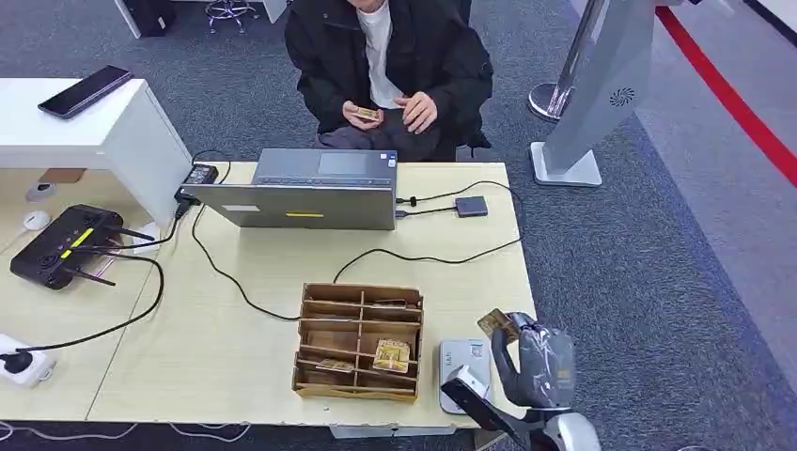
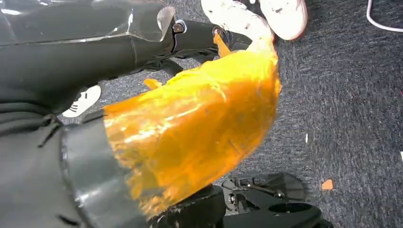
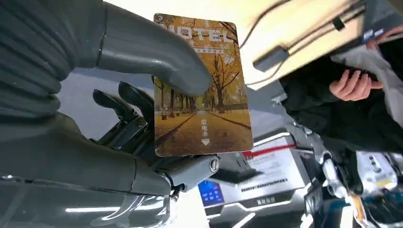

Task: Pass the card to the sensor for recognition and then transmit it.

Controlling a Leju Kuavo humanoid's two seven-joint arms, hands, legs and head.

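the right hand (image 1: 534, 362) is raised at the near right corner of the worktop (image 1: 235, 348), palm turned inward, pinching the card (image 3: 202, 85) between thumb (image 3: 152, 54) and darker fingers (image 3: 126, 109); the card stands just beside and above the grey sensor (image 1: 464, 372) and reads "hotel" over an autumn avenue of yellow trees, with small chinese characters and an arrow near one end. the left hand (image 2: 190, 137) hangs low over the carpet, wrapped in orange film, so i cannot tell its grasp. farther along the worktop lie a wooden divided box (image 1: 358, 340) with another card inside, a laptop (image 1: 310, 191), and beyond it a seated person (image 1: 390, 66) holding a card.
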